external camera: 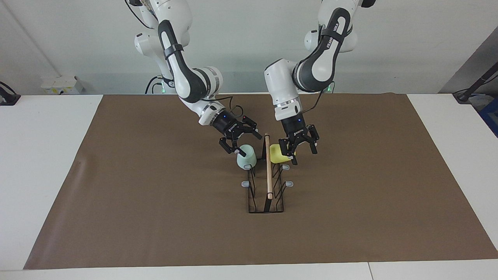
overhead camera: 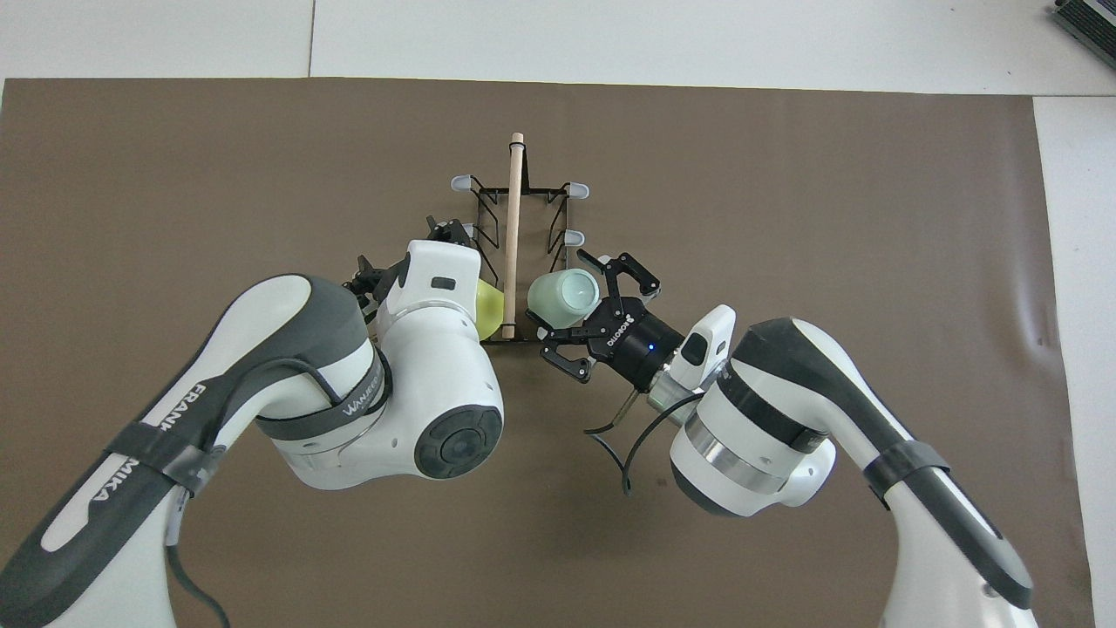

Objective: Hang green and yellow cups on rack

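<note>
- The brown mat (external camera: 155, 217) covers most of the white table (external camera: 42, 155), and everything of the task sits around its middle
- The left arm (external camera: 311, 70) comes down to the rack's end nearest the robots, on the side toward its own end of the table; in the overhead view its wrist covers much of that side
- The right arm (external camera: 186, 77) slants down to the same end of the rack from its own side
- The rack (external camera: 266, 186) stands on the mat, its long axis running away from the robots, with the light wooden rod (overhead camera: 513, 218) along the top and grey-tipped pegs sticking out on both sides
- The left gripper (external camera: 300, 146) hangs just beside the yellow cup, fingers spread wide with nothing between them
- The right gripper (external camera: 238, 140) hovers just above the green cup, its fingers likewise splayed apart and empty
- The green cup (external camera: 246, 156) sits mouth down on the rack's peg nearest the robots on the right arm's side, free of the gripper
- The yellow cup (external camera: 278, 154) rests on the matching peg on the left arm's side, tilted against the rack frame just beside the rod
- The four pegs farther from the robots carry nothing
</note>
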Robot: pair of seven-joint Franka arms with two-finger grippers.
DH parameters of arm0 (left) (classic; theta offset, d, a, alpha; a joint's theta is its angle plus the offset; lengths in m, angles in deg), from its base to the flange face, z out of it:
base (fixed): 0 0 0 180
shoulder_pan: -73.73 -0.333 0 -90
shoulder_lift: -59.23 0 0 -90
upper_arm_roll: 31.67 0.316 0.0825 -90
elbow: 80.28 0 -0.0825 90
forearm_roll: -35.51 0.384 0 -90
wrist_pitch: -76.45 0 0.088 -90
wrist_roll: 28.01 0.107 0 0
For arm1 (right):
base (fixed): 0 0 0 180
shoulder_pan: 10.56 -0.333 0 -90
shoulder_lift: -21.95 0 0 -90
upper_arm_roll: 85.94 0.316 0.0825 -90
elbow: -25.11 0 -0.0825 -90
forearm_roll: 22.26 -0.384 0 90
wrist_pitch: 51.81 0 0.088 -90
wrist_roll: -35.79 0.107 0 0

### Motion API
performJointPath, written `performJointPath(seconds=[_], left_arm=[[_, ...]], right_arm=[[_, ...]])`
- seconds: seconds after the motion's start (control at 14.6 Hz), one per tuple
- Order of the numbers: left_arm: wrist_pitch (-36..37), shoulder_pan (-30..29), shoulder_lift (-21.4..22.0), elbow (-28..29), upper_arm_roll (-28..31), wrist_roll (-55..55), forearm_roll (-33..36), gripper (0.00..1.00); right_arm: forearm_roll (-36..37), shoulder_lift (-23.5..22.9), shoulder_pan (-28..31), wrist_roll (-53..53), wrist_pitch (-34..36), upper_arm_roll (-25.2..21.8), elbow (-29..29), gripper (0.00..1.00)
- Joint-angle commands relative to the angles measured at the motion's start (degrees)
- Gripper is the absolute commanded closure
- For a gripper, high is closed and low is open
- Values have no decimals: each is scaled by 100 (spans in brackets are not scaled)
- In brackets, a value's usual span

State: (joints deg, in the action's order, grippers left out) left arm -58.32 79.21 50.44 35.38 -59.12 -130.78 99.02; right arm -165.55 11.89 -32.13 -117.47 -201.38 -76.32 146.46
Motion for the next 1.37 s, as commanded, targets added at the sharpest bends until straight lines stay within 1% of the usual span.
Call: performJointPath(seconds=[0.0,0.14,0.34,0.41,0.55,0.68,0.82,1.03,1.16,1.23,1.3], left_arm=[[-102,-11,70,-96,134,1062,-697,0],[-59,-11,97,-219,195,1845,-1504,0],[-41,-11,211,-228,345,2848,-2139,0],[-32,-3,237,-228,397,3077,-2254,0],[-23,-11,281,-211,424,3560,-2508,0],[-6,-3,360,-202,512,4043,-2877,0],[73,-3,404,-246,556,4561,-3526,0],[485,50,737,-263,924,6264,-4712,0],[792,85,957,-298,1354,7459,-5555,0],[1081,94,1028,-429,1539,8048,-5864,0],[1519,129,1063,-613,1749,8628,-6006,0]], right_arm=[[-208,-5,13,-178,-117,23,-77,0],[-199,39,48,-178,-178,23,-94,0],[-85,293,92,-160,-809,-4,-173,0],[19,355,144,-152,-898,-13,-182,0],[562,469,416,-134,-1039,14,-182,0],[1396,540,662,-12,-1154,14,-173,0],[2100,540,926,68,-1145,14,-173,0],[2805,540,1347,77,-1040,14,-173,0],[3147,540,1585,103,-891,14,-173,0],[3410,531,1725,112,-786,14,-173,0],[3752,531,1892,121,-628,5,-173,0]])
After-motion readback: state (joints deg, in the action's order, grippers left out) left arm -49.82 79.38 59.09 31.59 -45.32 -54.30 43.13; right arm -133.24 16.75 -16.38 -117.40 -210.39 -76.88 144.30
